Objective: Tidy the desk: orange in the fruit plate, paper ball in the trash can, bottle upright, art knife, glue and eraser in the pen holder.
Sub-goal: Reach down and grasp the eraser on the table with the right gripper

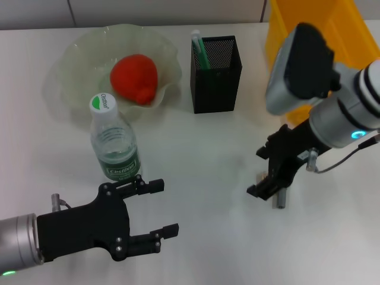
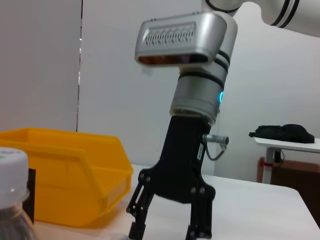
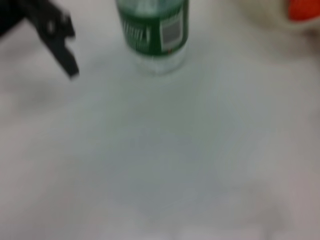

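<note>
The orange [image 1: 134, 77] lies in the translucent fruit plate [image 1: 71, 59]. The bottle [image 1: 114, 145] stands upright in front of the plate; its label also shows in the right wrist view [image 3: 152, 35]. My left gripper [image 1: 160, 208] is open just right of the bottle, touching nothing. My right gripper [image 1: 258, 172] hangs low over the table right of centre, open [image 2: 167, 232]. A small grey object [image 1: 279, 200] lies by its lower finger; I cannot tell what it is. The black mesh pen holder [image 1: 215, 74] holds a green item [image 1: 199, 50]. The paper ball is out of view.
A yellow bin [image 1: 314, 24] stands at the back right, behind my right arm, and shows in the left wrist view [image 2: 65, 175]. The white table [image 1: 202, 237] stretches between the two grippers.
</note>
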`<state>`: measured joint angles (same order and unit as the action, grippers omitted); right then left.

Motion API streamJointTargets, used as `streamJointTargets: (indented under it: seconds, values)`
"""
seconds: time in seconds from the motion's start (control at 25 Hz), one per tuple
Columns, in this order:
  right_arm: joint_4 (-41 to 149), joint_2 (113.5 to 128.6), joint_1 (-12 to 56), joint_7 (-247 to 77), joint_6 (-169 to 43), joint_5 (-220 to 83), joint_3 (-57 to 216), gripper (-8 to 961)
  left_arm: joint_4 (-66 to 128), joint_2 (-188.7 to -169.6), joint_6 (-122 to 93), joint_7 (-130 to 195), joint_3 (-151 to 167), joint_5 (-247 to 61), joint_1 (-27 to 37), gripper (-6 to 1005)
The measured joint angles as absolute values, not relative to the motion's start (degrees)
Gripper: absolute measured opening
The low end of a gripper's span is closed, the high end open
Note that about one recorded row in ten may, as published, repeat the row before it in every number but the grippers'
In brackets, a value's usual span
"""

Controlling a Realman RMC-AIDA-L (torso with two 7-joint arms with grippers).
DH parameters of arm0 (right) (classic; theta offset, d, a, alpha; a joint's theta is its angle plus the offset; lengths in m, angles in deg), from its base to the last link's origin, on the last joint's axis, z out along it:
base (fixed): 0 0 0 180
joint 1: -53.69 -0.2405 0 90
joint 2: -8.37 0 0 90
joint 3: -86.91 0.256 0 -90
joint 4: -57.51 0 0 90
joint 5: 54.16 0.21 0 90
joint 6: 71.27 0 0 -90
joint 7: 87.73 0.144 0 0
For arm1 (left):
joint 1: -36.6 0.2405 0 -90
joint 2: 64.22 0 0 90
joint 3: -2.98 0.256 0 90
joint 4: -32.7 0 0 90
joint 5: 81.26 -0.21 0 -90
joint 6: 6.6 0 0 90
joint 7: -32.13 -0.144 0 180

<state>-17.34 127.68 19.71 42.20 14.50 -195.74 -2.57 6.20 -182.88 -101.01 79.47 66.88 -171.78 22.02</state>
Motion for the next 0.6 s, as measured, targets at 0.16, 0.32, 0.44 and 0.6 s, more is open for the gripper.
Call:
streamJointTargets:
  seconds: [0.16, 0.32, 0.44, 0.6]
  values:
    - [-16.19, 127.76, 19.01, 42.21, 14.11, -196.88, -3.32, 827, 6.59, -182.82, -100.56, 79.49, 66.98, -171.79, 22.01, 784]
    - [-16.09, 127.77, 18.97, 42.37, 14.28, -197.62, -3.32, 806, 6.6, -182.8, -100.46, 79.5, 66.98, -171.79, 22.02, 784]
    - [-15.73, 127.74, 18.95, 42.39, 14.42, -198.41, -3.36, 790, 6.6, -182.79, -100.46, 79.51, 66.94, -171.79, 22.06, 784]
    - [-15.3, 127.81, 18.98, 42.51, 14.22, -199.82, -3.77, 769, 6.6, -182.78, -100.67, 79.51, 66.95, -171.79, 22.04, 784]
